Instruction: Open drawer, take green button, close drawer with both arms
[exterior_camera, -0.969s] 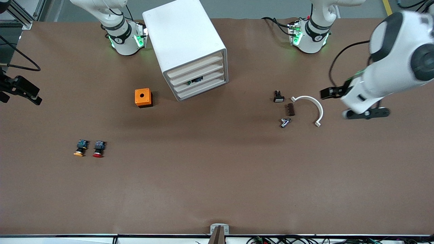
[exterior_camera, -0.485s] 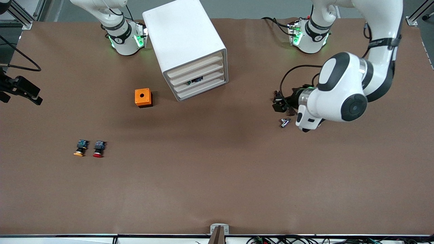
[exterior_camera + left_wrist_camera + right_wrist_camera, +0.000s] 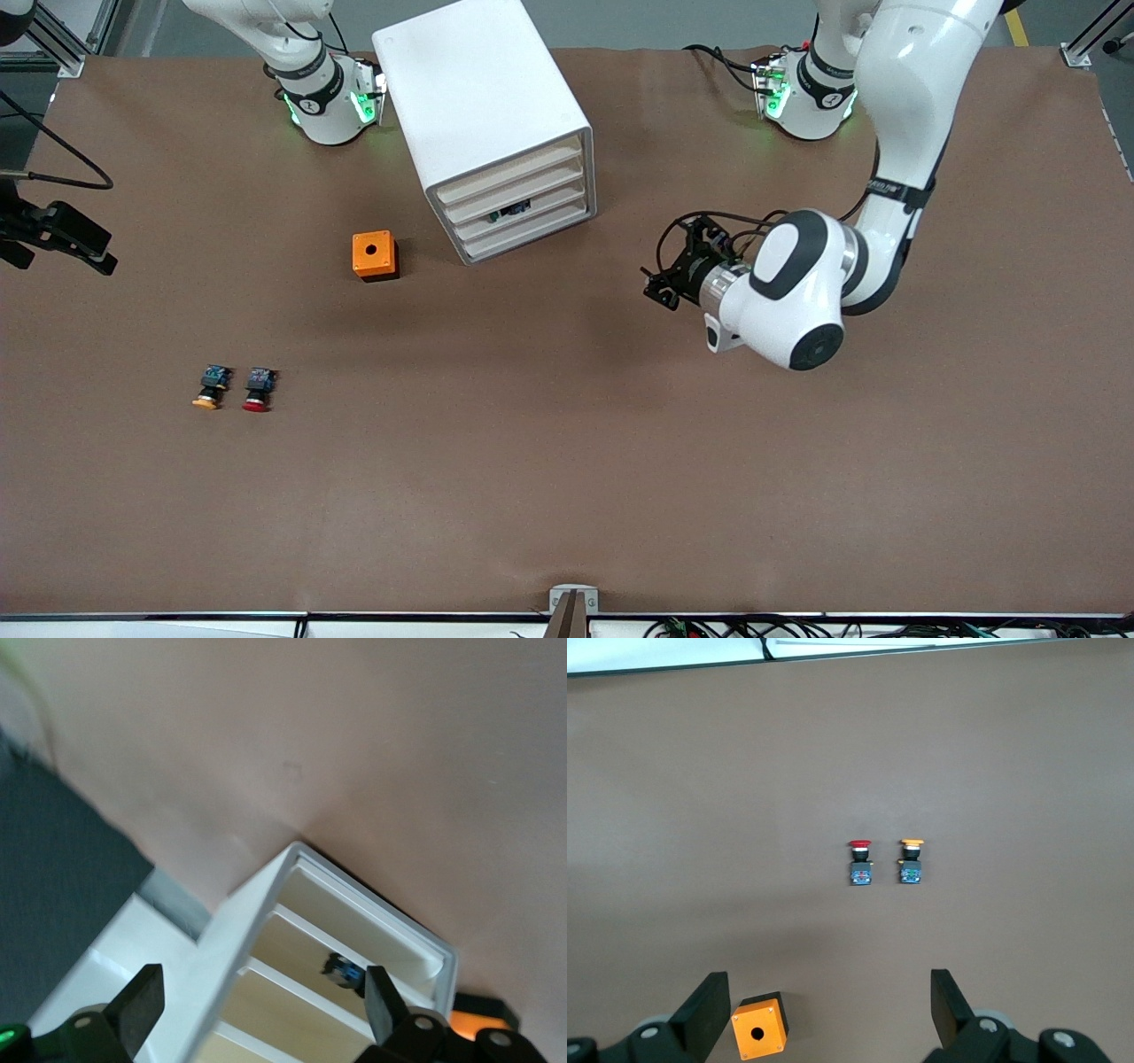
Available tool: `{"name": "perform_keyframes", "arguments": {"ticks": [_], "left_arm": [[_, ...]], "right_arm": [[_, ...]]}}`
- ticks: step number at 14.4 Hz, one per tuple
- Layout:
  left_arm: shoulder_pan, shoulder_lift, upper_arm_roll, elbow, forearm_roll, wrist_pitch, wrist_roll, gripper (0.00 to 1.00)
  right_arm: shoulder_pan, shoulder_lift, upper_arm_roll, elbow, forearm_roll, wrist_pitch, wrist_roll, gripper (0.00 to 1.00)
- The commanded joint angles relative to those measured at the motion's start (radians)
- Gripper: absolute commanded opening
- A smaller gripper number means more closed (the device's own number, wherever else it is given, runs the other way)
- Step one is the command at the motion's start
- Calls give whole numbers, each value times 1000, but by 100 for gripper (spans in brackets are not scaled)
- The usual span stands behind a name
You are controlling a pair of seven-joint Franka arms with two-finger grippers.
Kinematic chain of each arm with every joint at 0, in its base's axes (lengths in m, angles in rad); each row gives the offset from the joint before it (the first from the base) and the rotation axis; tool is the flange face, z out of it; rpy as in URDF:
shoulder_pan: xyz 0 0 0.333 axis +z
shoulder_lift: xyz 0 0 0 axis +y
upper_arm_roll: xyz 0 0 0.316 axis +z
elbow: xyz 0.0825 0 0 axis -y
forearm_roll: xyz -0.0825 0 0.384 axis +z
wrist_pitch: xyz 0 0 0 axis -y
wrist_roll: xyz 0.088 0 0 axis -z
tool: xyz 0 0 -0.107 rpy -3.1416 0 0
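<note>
The white four-drawer cabinet (image 3: 483, 97) stands between the arm bases. The drawer (image 3: 554, 206), third from its top, is shut. The button (image 3: 509, 211) shows in it through the gap as a dark blue-black body. My left gripper (image 3: 657, 288) is open and empty. It hovers over the table in front of the cabinet and points at it. In the left wrist view the drawer (image 3: 297, 952) and the button (image 3: 344, 973) lie between the fingers of my left gripper (image 3: 261, 1019). My right gripper (image 3: 824, 1010) is open and empty, high over the table. It waits.
An orange box (image 3: 375, 255) with a round hole sits beside the cabinet toward the right arm's end. A yellow-capped button (image 3: 209, 388) and a red-capped button (image 3: 257, 390) lie nearer the front camera. Both also show in the right wrist view: the red (image 3: 859, 861) and the yellow (image 3: 911, 859).
My left arm has swung from the left arm's end of the table toward the cabinet front, now covering the small parts there. The right arm has hardly moved.
</note>
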Motion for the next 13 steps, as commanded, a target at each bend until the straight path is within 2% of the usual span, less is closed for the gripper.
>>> {"name": "perform_keyframes", "arguments": {"ticks": [1, 9, 13], "left_arm": [[20, 120, -62, 109, -23, -12, -193, 100], [41, 303, -117, 120, -115, -11, -618, 100], [26, 340, -125, 118, -164, -17, -695, 100]], "right_arm": [[-21, -9, 9, -4, 32, -6, -4, 100], [-25, -4, 8, -23, 34, -37, -41, 100], [24, 10, 15, -38, 34, -37, 135, 100]]}}
